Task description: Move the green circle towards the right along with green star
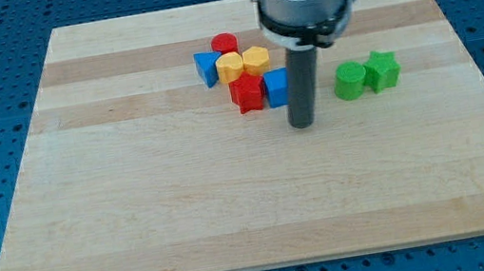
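A pale wooden bench [234,213] lies on a blue base with little holes. My tip [303,123] is the bottom end of a straight dark rod, and it rests on the bench. There are no fingers here at all, only this rod, so nothing is held. The small green circle block [349,81] sits toward the view's right, and the small green star block [382,69] is touching it on its right side. My tip is to the left of the green circle block and a little lower in the view, near but not touching. Just left of my tip is the small blue cube block [276,86], very close to the rod. Beside it are the small red star block [246,93], the two small yellow blocks [243,62], the small red round block [225,44] and the small blue triangle block [206,67], all bunched together. I think the next job is to push the green circle block to the right so it shoves the green star block along. My tip sits a bit low, so a straight push could hit the circle off its middle. Then the circle could slide up and away, or the star could spin off alone. A long push could also send the star toward the bench edge.
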Robot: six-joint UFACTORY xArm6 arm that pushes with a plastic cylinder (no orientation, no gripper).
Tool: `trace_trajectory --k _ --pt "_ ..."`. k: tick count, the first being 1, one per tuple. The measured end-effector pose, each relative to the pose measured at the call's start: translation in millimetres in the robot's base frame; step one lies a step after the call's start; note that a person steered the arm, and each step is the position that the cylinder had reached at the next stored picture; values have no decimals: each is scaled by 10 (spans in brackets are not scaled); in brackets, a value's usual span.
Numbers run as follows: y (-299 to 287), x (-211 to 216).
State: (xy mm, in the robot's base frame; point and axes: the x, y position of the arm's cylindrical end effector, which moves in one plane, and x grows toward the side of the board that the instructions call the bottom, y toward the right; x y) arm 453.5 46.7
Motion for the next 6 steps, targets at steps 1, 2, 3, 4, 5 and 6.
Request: trace_trajectory --k 1,2,3,4,5,6 --pt "-276 0" --pt "-273 0" --pt "-281 -102" --pt "-55 -369" --pt "460 -318" --pt "925 -294"
